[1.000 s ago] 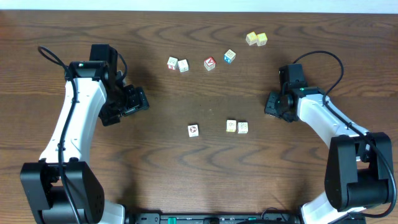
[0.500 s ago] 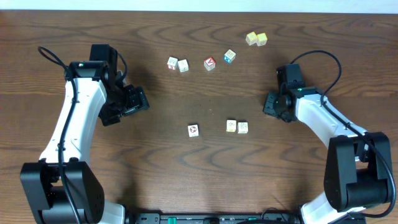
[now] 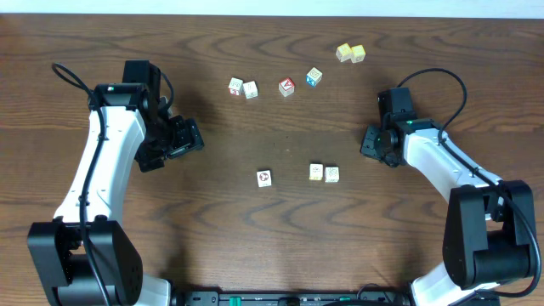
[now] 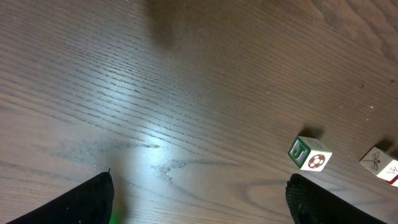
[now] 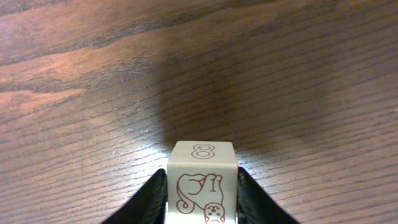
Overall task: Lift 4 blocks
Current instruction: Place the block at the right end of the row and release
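Observation:
A cream block (image 5: 203,180) printed with an 8 and a monkey sits between the fingers of my right gripper (image 5: 201,172), which press on both its sides. Overhead, that gripper (image 3: 372,143) hides the block at the table's right. Three more cream blocks lie mid-table: a single one (image 3: 264,178) and a touching pair (image 3: 316,172) (image 3: 331,173). My left gripper (image 3: 189,136) hangs open at the left, holding nothing. In its wrist view the open fingers (image 4: 87,202) frame bare wood, with the green-letter block (image 4: 309,154) and another block (image 4: 379,164) beyond them.
At the back lie two whitish cubes (image 3: 235,86) (image 3: 250,89), a red-faced cube (image 3: 286,87), a blue-faced cube (image 3: 314,77) and two pale yellow cubes (image 3: 343,52) (image 3: 358,53). A cable (image 3: 433,81) loops behind the right arm.
My right gripper's jaws have closed in on the block. The left arm and the loose blocks have not moved.

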Action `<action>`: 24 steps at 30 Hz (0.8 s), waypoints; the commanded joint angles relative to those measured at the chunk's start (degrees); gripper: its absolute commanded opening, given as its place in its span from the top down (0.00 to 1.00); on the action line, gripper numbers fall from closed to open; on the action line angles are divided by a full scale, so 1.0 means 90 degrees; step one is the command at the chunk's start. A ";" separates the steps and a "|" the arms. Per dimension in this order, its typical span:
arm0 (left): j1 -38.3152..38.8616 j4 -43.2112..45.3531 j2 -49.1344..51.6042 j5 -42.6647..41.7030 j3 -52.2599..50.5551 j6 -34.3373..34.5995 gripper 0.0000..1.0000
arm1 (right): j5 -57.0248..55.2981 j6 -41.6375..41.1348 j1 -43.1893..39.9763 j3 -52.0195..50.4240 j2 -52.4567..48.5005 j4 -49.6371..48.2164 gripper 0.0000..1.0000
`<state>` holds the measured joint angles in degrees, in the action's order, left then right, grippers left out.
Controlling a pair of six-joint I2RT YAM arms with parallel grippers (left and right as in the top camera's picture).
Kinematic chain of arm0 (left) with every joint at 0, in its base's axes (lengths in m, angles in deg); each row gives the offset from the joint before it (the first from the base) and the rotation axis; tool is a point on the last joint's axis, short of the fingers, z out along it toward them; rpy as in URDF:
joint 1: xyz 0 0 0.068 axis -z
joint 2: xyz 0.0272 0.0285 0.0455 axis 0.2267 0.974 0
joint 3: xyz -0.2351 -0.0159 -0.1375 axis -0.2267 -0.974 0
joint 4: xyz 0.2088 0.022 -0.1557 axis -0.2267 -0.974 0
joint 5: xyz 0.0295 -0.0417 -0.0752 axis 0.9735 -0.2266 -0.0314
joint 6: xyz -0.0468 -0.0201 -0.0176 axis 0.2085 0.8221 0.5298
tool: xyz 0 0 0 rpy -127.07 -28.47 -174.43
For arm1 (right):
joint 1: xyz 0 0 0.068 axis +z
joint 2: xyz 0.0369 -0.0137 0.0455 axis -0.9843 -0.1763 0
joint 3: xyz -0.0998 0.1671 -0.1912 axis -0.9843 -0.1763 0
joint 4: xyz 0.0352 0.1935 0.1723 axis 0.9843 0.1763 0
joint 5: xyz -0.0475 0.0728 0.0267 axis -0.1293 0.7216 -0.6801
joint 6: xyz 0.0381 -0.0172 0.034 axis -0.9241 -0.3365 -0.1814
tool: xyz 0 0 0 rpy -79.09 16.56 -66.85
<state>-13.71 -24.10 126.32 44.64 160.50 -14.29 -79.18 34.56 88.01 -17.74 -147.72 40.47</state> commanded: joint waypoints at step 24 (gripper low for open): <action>-0.0007 0.0061 -0.0022 0.0056 -0.0058 -0.0007 0.11 | 0.1926 0.1158 0.0593 -0.0032 -0.0005 0.1260 0.71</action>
<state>-13.71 -23.44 126.32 44.64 160.50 -14.29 -65.59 43.28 90.96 -17.50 -147.48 50.72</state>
